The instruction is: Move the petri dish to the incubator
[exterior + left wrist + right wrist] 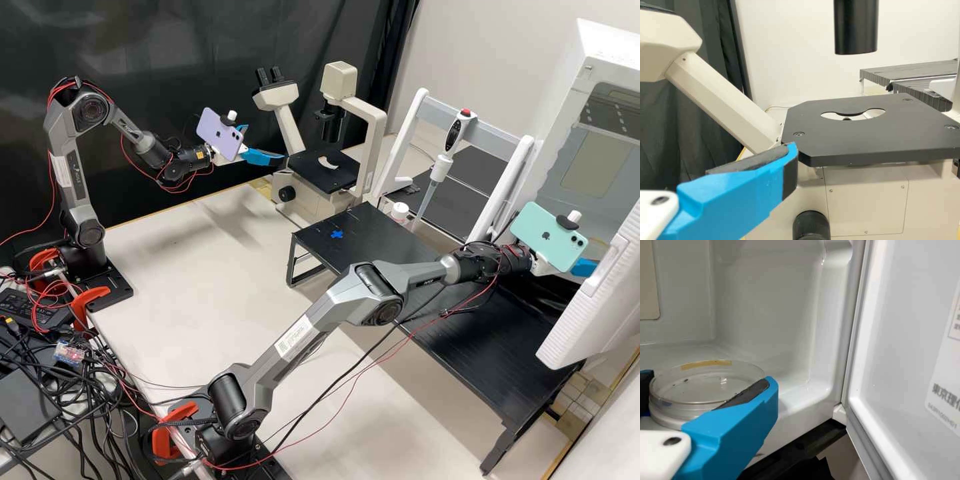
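Saw a purple phone [219,133], a mint green phone [543,233]. Noticed a cream microscope [377,130], a white incubator [567,110], a yellowish strip [705,364] on the clear dish [695,401], a blue cross [337,235] on the black table [380,233].

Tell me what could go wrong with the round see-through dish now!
The dish is pinched by its sides in the right tool, so it might slip and spill. The open door is close by, so the tool could bump it. The dish might also knock the box's inside wall.

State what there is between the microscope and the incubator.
The high view shows a white frame, a pipette, a white-capped bottle and part of a low black table.
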`<state>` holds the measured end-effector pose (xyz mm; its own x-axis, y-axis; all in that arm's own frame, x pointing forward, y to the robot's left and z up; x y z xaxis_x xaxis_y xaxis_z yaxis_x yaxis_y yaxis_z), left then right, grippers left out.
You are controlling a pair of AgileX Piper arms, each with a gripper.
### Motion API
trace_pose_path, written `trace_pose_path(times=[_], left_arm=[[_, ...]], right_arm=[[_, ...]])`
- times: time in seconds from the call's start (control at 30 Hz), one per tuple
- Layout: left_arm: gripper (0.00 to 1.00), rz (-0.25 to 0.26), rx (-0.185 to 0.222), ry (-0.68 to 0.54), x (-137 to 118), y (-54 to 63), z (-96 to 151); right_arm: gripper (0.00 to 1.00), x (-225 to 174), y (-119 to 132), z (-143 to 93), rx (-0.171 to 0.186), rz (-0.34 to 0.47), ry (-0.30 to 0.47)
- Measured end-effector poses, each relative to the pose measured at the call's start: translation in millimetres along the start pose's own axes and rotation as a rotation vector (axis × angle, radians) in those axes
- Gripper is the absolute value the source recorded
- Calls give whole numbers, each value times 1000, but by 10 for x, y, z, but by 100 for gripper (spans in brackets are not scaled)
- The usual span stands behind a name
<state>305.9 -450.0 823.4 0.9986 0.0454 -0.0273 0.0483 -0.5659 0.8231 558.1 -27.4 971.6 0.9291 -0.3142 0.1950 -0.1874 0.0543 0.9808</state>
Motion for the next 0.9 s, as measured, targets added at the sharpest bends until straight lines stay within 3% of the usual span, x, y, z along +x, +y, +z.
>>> trace_pose_path(times=[0.9], left_arm=[[100, 0, 0, 0, 0, 0, 0]], right_arm=[[0, -34, 27, -75, -4, -5, 55]])
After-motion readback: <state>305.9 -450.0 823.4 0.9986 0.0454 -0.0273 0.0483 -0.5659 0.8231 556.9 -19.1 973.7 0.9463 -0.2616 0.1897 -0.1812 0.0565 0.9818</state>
